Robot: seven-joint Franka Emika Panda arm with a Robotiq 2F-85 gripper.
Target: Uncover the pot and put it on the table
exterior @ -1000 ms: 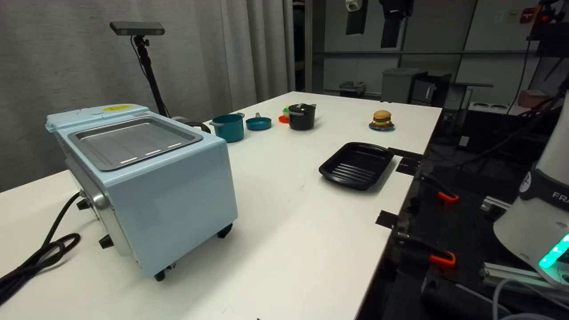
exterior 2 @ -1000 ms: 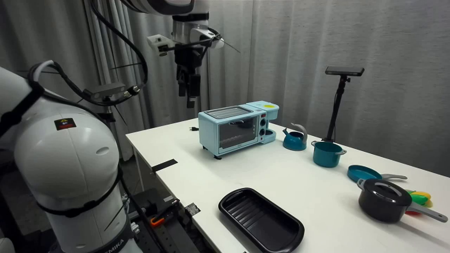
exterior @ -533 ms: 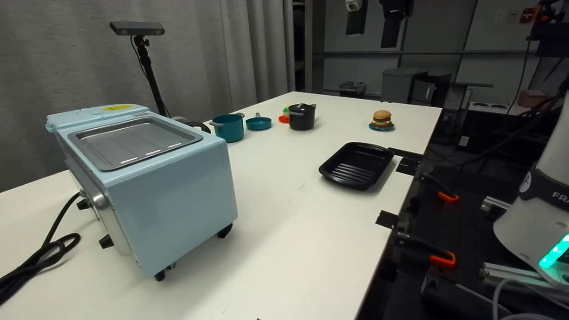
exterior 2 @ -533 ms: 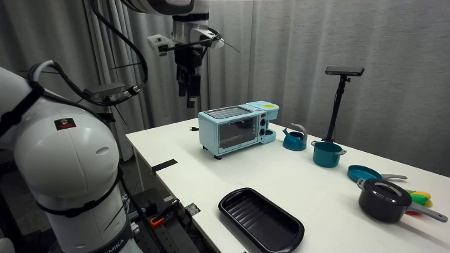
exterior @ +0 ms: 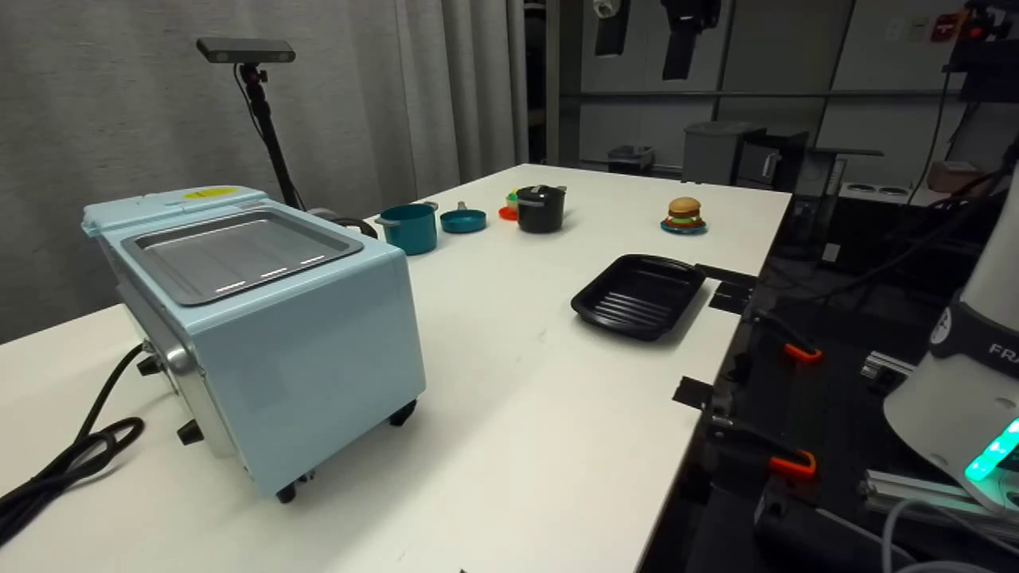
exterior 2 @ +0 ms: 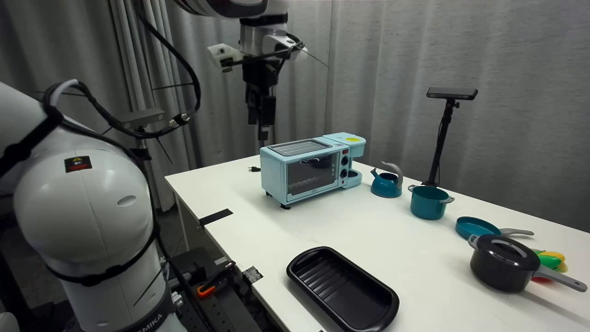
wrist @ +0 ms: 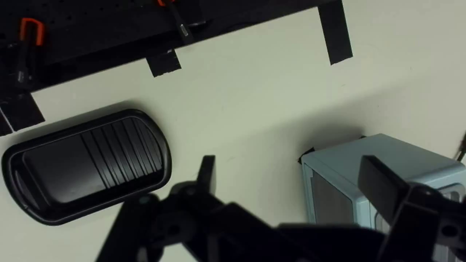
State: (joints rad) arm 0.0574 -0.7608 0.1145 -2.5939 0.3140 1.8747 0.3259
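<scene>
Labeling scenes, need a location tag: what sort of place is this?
Probably a robotics lab with a mock kitchen setup: a Franka arm beside the white table, a camera on a stand, and a toy-looking burger.

Room between tray (exterior 2: 343,291) and oven (exterior 2: 306,169)

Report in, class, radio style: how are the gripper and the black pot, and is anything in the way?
Gripper open, nothing held. Black pot on table, lid on. Teal pan close beside it, may crowd the approach.
</scene>
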